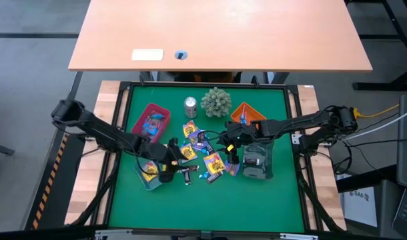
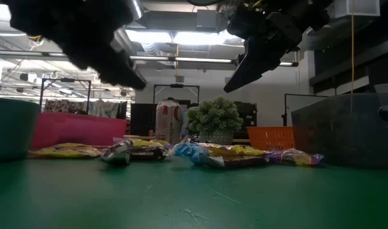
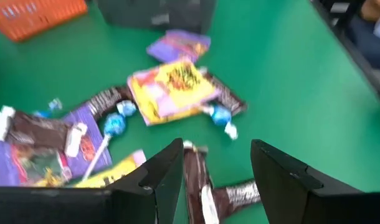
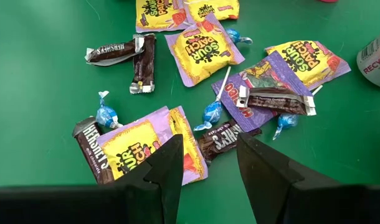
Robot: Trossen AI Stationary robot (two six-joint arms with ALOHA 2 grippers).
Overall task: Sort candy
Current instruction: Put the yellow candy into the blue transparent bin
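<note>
Hovering over the candy [image 1: 202,155] strewn mid-bench, both arms look set to pick. Your left gripper [image 3: 215,180] has its fingers part-open and empty, straddling a dark mini bar [image 3: 199,190]; I judge the next move is lowering and closing across it. Its long axis runs between those fingers. Your right gripper [image 4: 209,168] hangs part-open, holding nothing.

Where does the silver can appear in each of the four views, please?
High view: the silver can stands behind the candy pile, just left of the plant ball.
Low view: centre background, left of the plant ball.
Left wrist view: not in it.
Right wrist view: cut off at the picture's edge.
Shared landmark: the candy pile.
</note>
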